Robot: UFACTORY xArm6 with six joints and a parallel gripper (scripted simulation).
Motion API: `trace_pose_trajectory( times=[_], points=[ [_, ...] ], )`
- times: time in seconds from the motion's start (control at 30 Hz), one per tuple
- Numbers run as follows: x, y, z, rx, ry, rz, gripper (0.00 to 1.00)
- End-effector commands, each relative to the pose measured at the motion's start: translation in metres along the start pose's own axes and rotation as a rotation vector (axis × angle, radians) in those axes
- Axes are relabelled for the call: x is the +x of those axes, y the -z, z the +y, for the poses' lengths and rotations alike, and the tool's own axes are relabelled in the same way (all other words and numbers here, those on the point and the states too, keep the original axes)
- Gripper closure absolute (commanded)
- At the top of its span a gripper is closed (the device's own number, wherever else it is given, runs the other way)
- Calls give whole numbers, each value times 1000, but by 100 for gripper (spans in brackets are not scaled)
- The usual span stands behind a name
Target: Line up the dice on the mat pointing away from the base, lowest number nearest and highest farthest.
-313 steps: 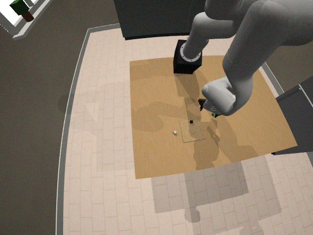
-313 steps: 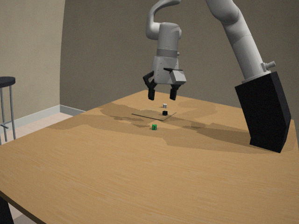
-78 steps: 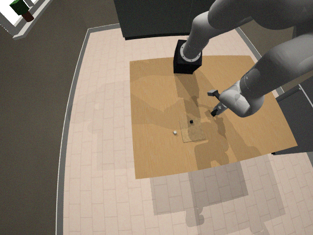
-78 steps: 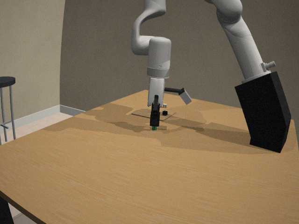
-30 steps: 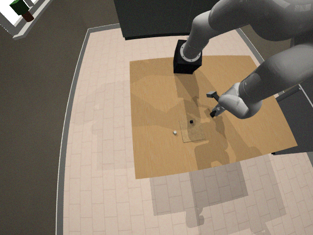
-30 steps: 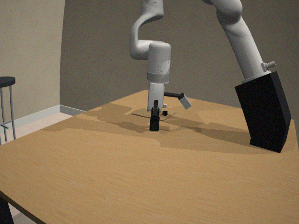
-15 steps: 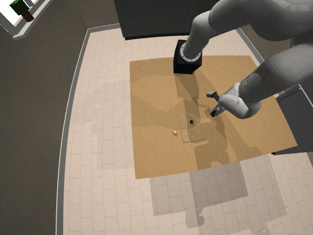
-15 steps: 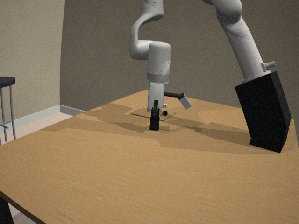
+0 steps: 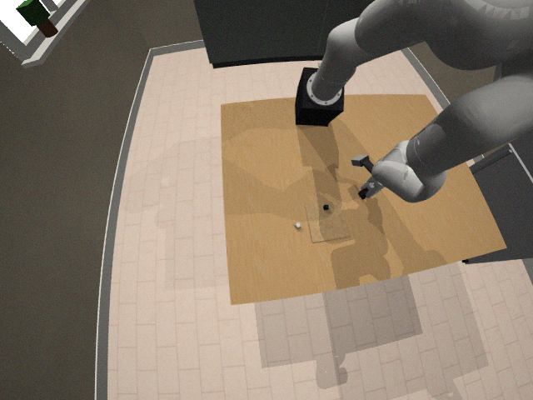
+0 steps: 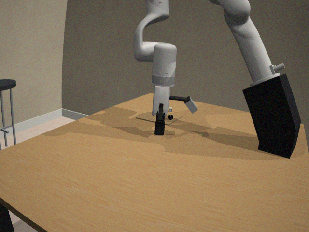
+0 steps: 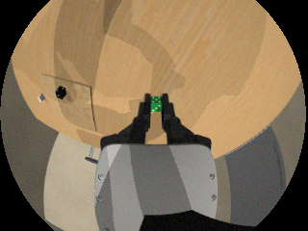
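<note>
My gripper (image 11: 156, 100) is shut on a green die (image 11: 156, 104), down at the table top, to the right of the mat in the top view. The fingers show there (image 9: 362, 193) and in the exterior view (image 10: 159, 128), where they hide the green die. A thin clear mat (image 9: 329, 222) lies flat on the wooden table. A black die (image 9: 326, 207) sits on the mat near its end toward the robot's base; it also shows in the wrist view (image 11: 61, 91) and the exterior view (image 10: 170, 116). A white die (image 9: 297, 225) lies on the table just left of the mat, and shows small in the wrist view (image 11: 41, 98).
The robot's black base block (image 9: 319, 101) stands at the table's far edge. A dark cabinet (image 9: 258, 30) is behind the table. A stool (image 10: 7, 109) stands on the floor to the left in the exterior view.
</note>
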State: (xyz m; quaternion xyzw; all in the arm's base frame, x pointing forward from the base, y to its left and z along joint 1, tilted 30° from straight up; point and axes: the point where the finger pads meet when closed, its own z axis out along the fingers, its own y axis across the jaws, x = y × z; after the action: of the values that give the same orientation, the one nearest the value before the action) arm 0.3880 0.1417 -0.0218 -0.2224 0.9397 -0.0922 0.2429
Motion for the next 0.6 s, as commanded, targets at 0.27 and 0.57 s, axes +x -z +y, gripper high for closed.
trace_pose_trajectory(
  times=[0.27, 0.57],
  points=[
    [-1, 0, 0, 0, 0, -2, 89],
    [-1, 10, 0, 0, 0, -2, 89]
  ],
)
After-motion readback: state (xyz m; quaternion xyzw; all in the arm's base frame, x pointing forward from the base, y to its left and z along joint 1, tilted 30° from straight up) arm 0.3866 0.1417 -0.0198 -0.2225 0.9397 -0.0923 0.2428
